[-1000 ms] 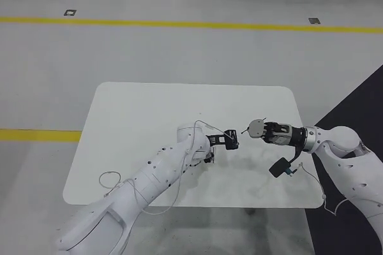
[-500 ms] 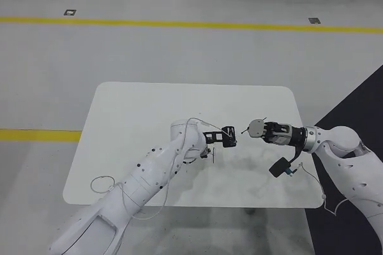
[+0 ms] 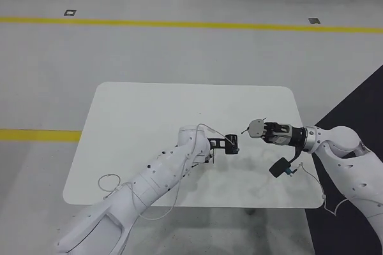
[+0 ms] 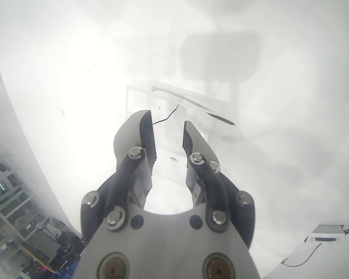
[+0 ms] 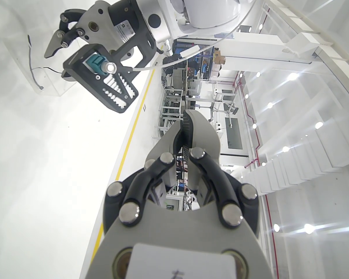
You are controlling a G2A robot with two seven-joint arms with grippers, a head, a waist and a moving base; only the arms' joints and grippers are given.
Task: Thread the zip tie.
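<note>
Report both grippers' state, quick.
Left gripper: open, holding nothing.
Right gripper: closed; a thin black strand held between its fingers.

One white table (image 3: 147, 115) is carrying one clear box (image 4: 133, 100), well in from its edges. One black zip tie (image 4: 189, 102) is showing at that box, and one thinner dark strand (image 4: 165, 119) is meeting it, making two slim pieces there. Two grippers are hanging over the table: the left gripper (image 4: 168, 130) and the right gripper (image 5: 186, 123).
</note>
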